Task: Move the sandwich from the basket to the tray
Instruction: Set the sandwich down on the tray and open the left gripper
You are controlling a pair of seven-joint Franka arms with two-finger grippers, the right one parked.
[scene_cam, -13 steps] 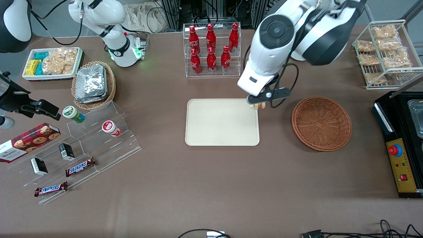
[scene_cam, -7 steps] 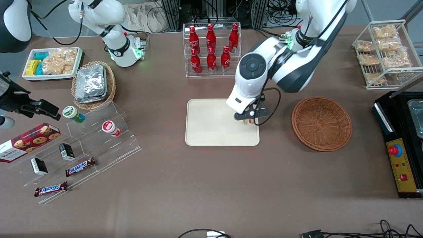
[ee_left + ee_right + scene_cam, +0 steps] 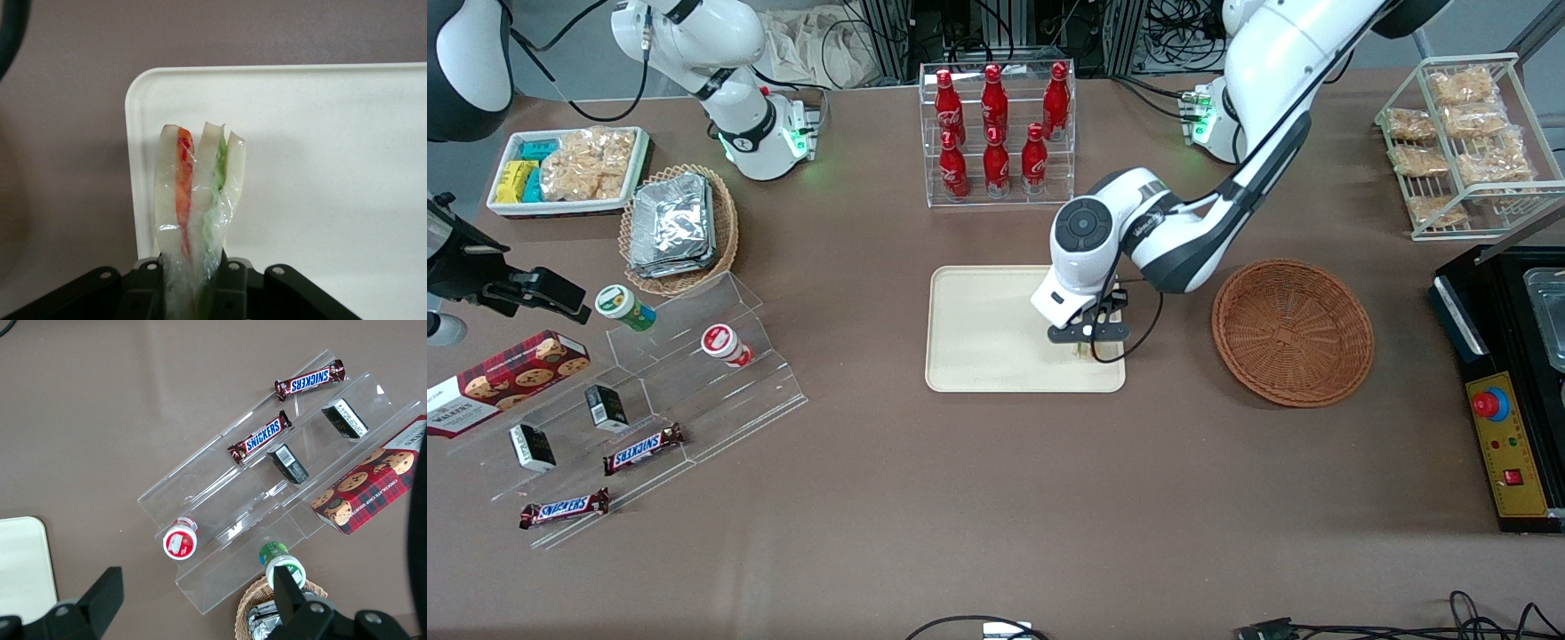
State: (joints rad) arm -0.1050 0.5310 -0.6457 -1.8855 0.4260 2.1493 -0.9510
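You had the left gripper (image 3: pixel 1083 345) low over the tray (image 3: pixel 978 356), at the corner nearest the basket (image 3: pixel 1291 331) and the front camera. It was clamped on the sandwich (image 3: pixel 197 200): wrist view showed the wedge pinched at its base between closed jaws, bread and red/green layers sticking out, wrapper crinkled. In the front view the sandwich (image 3: pixel 1082 350) was only a sliver under the gripper. Basket was empty, so the carry looked done and the release was what remained.

Risks, as I judged them:
- Sandwich sat close to the tray's rim and corner. Let go there and it could tip over the rim onto the table, or land half on the rim.
- It was held on edge. A wedge dropped that way would likely topple; which way, can't tell.
- Clear wrap could cling to a pad and drag the sandwich up on retreat.
- Can't tell if it was touching the tray or slightly above it; release from height meant a bounce.

Surroundings: bottle rack (image 3: pixel 996 133) with red bottles stood farther from the front camera than the tray, well apart. Basket was beside the tray toward the working arm's end, near but not touching. Acrylic steps (image 3: pixel 694 382) with snack bars and cups lay toward the parked arm's end. Nothing blocked the tray; its surface was bare apart from the sandwich spot.
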